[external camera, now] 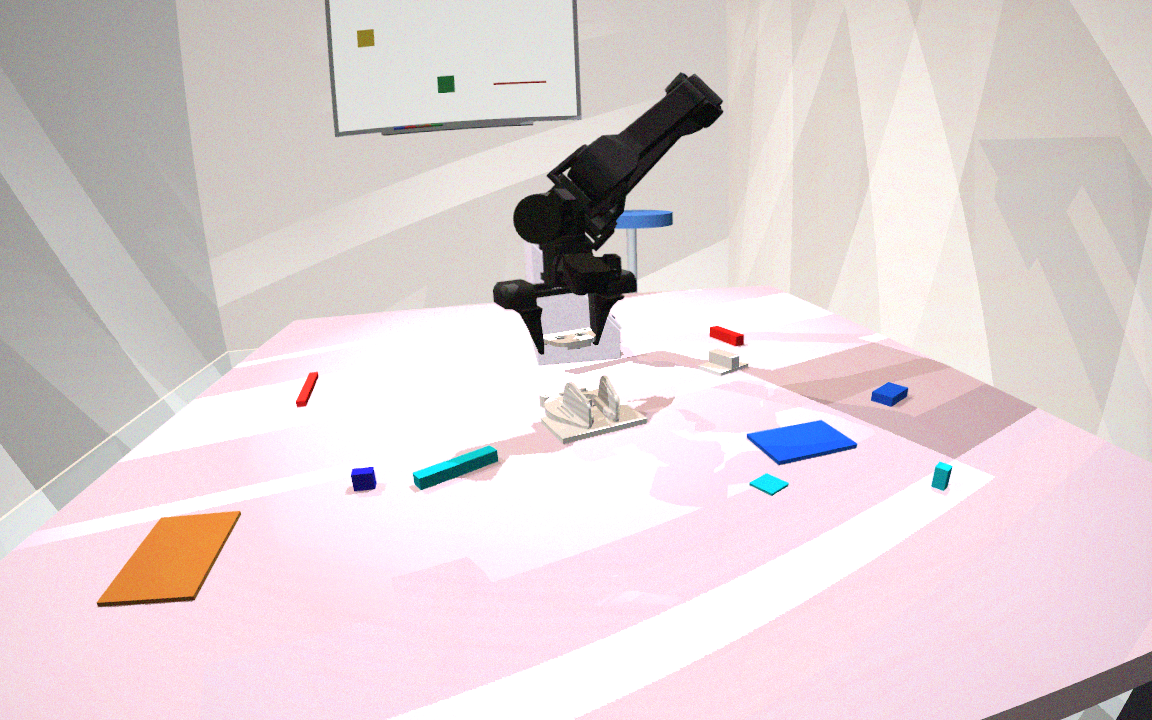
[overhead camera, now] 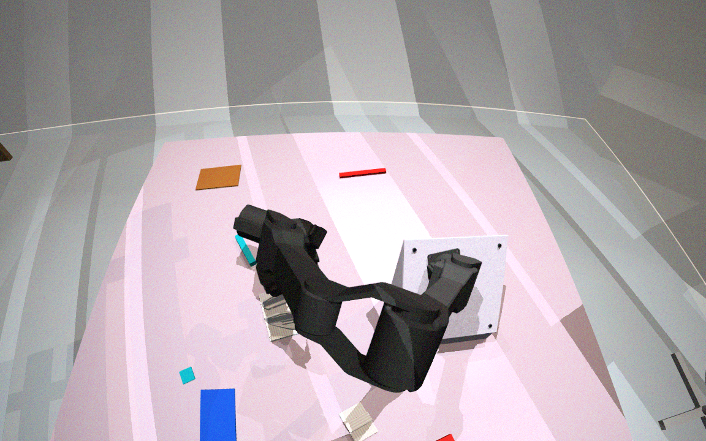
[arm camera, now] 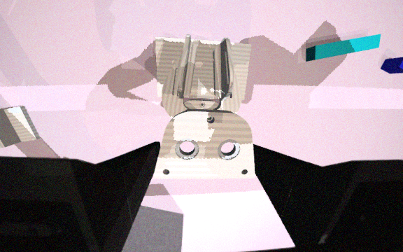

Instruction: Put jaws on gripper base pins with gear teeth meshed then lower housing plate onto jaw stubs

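My gripper (external camera: 570,344) (arm camera: 204,147) is shut on the pale housing plate (external camera: 569,339) (arm camera: 206,164), which has two round holes. It holds the plate in the air, behind and above the gripper base (external camera: 567,435) (arm camera: 162,47) in the exterior view. The two jaws, one jaw (external camera: 576,402) (arm camera: 187,63) and the other jaw (external camera: 608,399) (arm camera: 225,66), sit on the base, side by side with a gap between them. The held plate hides the rear of the base in the wrist view, so the pins, gear teeth and stubs cannot be judged. The arm partly covers the base in the top view.
A pale block stand (overhead camera: 358,421) (external camera: 723,360) (arm camera: 3,127) stands to one side, with a red block (external camera: 726,335) behind it. A teal bar (overhead camera: 245,250) (external camera: 456,467) (arm camera: 345,48) and dark blue cube (external camera: 362,479) (arm camera: 395,65) lie near the base. A blue plate (overhead camera: 217,414) (external camera: 800,441) lies farther off.
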`<state>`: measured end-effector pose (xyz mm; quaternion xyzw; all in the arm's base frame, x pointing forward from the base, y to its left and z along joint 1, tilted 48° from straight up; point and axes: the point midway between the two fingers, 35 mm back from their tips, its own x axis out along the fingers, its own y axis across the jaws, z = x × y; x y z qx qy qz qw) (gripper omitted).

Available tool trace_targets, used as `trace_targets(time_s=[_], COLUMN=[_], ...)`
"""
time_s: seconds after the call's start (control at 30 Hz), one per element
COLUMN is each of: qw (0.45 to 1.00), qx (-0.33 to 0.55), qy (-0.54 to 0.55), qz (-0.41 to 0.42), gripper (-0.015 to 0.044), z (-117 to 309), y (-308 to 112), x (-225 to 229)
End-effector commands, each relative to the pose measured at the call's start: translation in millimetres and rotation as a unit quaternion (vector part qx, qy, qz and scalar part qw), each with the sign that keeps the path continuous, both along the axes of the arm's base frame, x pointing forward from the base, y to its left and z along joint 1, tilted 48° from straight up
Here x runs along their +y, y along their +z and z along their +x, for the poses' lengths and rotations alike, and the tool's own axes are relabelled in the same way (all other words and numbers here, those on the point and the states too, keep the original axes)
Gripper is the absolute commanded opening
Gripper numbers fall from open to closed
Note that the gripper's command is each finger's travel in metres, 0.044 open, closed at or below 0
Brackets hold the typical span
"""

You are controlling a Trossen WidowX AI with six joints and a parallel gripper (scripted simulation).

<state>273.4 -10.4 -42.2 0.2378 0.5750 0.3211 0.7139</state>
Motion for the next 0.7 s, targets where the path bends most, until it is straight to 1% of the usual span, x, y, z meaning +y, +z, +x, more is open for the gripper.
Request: trace_targets(time_s=[0.0,0.67], qw=[1.000,1.000], qx=[-0.001,-0.001], qy=[0.002,0.001], qz=[-0.002,-0.002], gripper=[0.0351,0.0351], z=[-0.2,-0.7], y=[-0.7,-3.3], x=[-0.4,0.6])
